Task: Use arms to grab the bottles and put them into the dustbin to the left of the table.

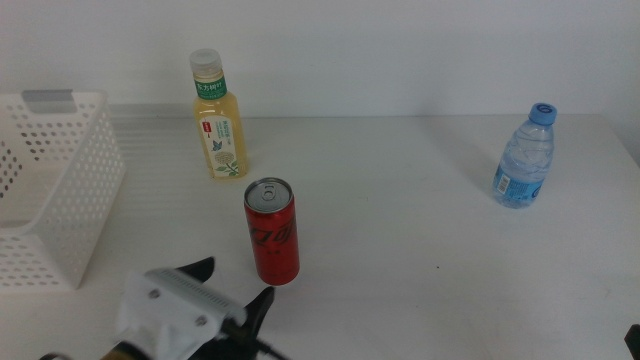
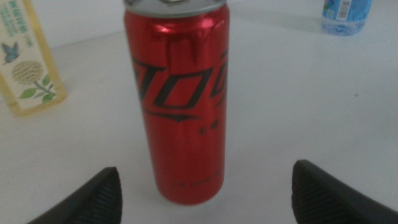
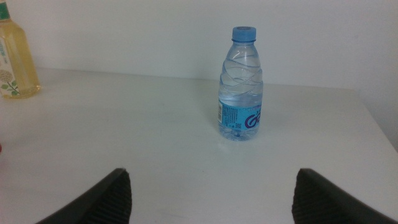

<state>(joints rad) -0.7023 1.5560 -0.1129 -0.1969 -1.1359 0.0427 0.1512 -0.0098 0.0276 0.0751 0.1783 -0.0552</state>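
A slim red soda can (image 1: 272, 232) stands upright near the middle of the table (image 1: 420, 250). My left gripper (image 1: 232, 290) is open just in front of it, near the bottom edge; in the left wrist view the can (image 2: 177, 99) stands close between and beyond the spread jaws of that gripper (image 2: 205, 193). Further back stands the yellow juice bottle (image 1: 218, 116), also seen as the juice bottle (image 2: 25, 59). The small blue-capped water bottle (image 1: 525, 157) stands at the right. My right gripper (image 3: 211, 199) is open, some way from the water bottle (image 3: 240, 84). The white perforated dustbin (image 1: 60, 190) is at the left.
A white wall rises behind the table. The table's right edge runs close past the water bottle. In the right wrist view the juice bottle (image 3: 13, 56) shows at the far side.
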